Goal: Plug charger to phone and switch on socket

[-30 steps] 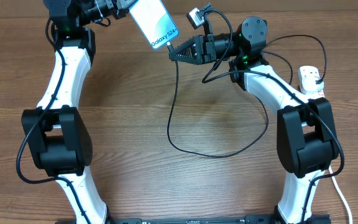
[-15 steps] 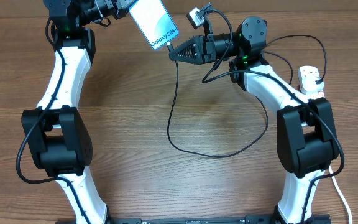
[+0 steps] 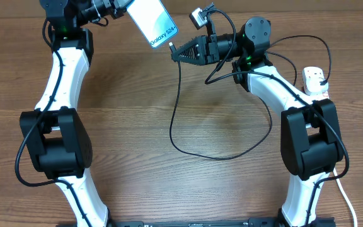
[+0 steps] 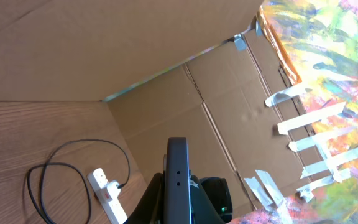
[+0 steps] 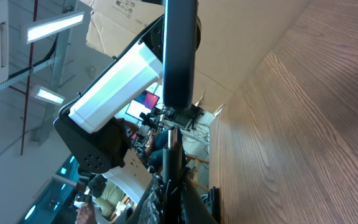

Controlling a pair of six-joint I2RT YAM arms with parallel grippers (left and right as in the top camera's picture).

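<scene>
**Phone and connector presented for mating.** The left fingers (image 3: 125, 7) are clamped on the phone (image 3: 151, 22), which is held above the desk (image 3: 137, 126) with its lower edge turned toward the right arm, so the port faces the tip. The right fingers (image 3: 174, 53) pinch the charger (image 3: 219, 157) right behind its connector, for a stiff, well-aimed tip. The tip sits just beside the port and appears unseated. The socket (image 3: 316, 81) lies at the desk's right edge with the cable running to it. It is probably placed there for the right arm to switch.

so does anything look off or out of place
Nothing spilled or damaged. The phone is askew, held off the table by the left gripper; the right gripper holds the charger at its lower end.
</scene>
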